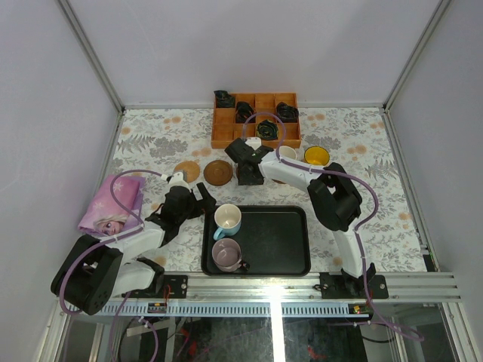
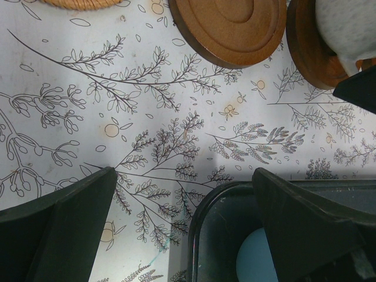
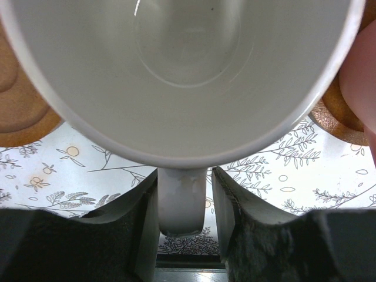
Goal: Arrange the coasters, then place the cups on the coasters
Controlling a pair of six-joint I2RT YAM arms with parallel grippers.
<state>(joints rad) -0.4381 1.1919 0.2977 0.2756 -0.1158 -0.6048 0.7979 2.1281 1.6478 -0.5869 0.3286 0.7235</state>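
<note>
White cup (image 3: 188, 76) sits on a brown coaster (image 3: 23, 114), right jaws open around its handle, left jaws open, empty; two cups (image 1: 227, 219) wait in the tray (image 1: 275, 241).

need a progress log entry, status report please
Left gripper open, empty, at tray corner. Right gripper open around cream cup's handle; cup sits on brown coaster. Blue cup, mauve cup in tray. Pink cup close beside.
</note>
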